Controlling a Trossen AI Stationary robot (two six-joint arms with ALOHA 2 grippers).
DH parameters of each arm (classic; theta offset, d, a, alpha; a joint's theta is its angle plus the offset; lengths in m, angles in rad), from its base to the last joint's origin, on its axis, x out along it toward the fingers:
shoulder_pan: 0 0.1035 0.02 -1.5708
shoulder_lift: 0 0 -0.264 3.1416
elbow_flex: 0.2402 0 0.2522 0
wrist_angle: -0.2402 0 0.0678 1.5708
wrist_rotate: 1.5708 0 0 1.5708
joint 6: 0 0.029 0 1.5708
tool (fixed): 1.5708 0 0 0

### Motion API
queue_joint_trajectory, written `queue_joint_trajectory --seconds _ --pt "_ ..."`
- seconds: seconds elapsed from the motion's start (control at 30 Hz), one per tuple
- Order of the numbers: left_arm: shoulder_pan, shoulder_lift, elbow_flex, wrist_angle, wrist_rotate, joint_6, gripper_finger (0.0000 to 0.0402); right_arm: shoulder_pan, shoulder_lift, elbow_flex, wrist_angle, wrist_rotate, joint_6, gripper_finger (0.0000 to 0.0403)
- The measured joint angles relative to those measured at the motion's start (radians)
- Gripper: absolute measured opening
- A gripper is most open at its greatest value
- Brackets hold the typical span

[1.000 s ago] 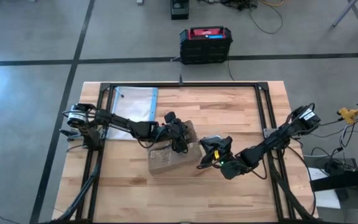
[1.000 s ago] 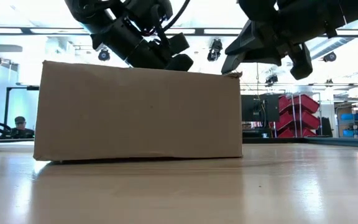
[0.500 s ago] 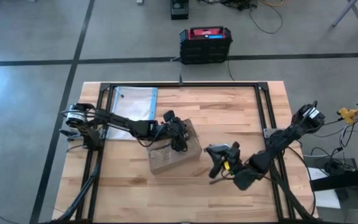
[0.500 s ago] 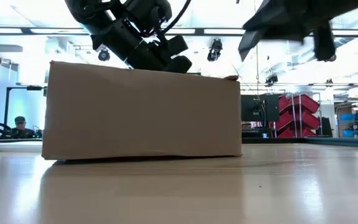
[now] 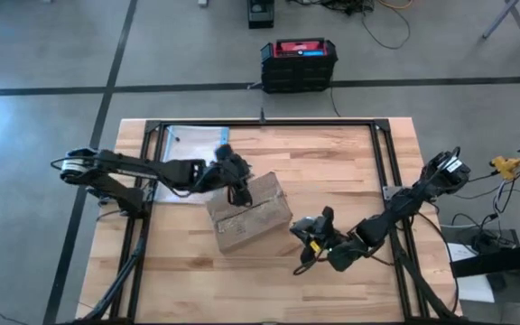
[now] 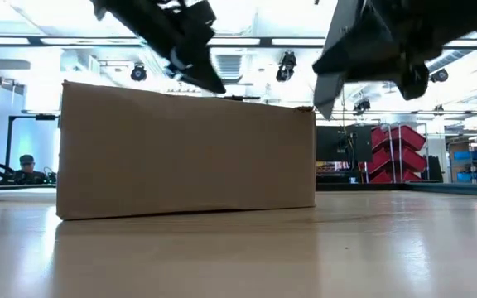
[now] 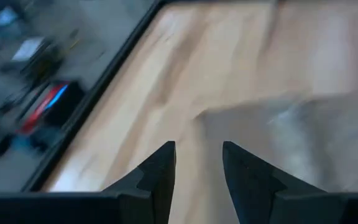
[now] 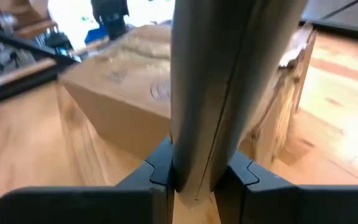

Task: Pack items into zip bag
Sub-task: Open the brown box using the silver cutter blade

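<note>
The brown cardboard box stands on its base mid-table; it also shows in the low view. The clear zip bag lies flat at the far left corner, partly behind my left arm. My left gripper hovers open over the box's far left corner, empty, fingers slightly apart in its wrist view. My right gripper is off the box's right end, toward the near edge, shut on a slim grey tool. No small whitish items show in any view. My right gripper pinches the grey tool between its two fingers at the tool's lower part. The tool stands across the fingers and sticks up past them. It is lifted clear of the table, and its tip hangs near the box's upper right corner.
A black frame rail borders the table top. Bare wood lies along the near edge and in the far right part. A black-and-red case sits on the floor past the far edge. A person sits in the room behind.
My left gripper has drawn back from over the box's top toward the far left, near the zip bag. My right gripper, with the tool, has pulled away from the box's right end toward the near edge.
</note>
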Motion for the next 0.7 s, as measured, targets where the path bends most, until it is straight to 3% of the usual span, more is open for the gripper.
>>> queue_joint_trajectory --seconds 0.13,0.37,0.6,0.7 --pt "0.040 -0.013 -0.002 -0.269 -0.008 -0.113 0.0119 -0.038 0.034 0.000 -0.005 -0.097 -0.049 0.0052" --pt "0.035 -0.014 -0.046 -0.454 0.011 -0.273 0.0119 -0.129 0.039 -0.001 -0.014 -0.217 -0.150 0.0052" --pt "-0.022 -0.015 -0.083 -0.520 0.191 -0.405 0.0119 -0.280 0.018 0.038 -0.226 -0.312 -0.266 0.0052" --pt "-0.078 -0.015 -0.085 -0.509 0.261 -0.441 0.0119 -0.349 0.018 0.046 -0.233 -0.321 -0.362 0.0052"
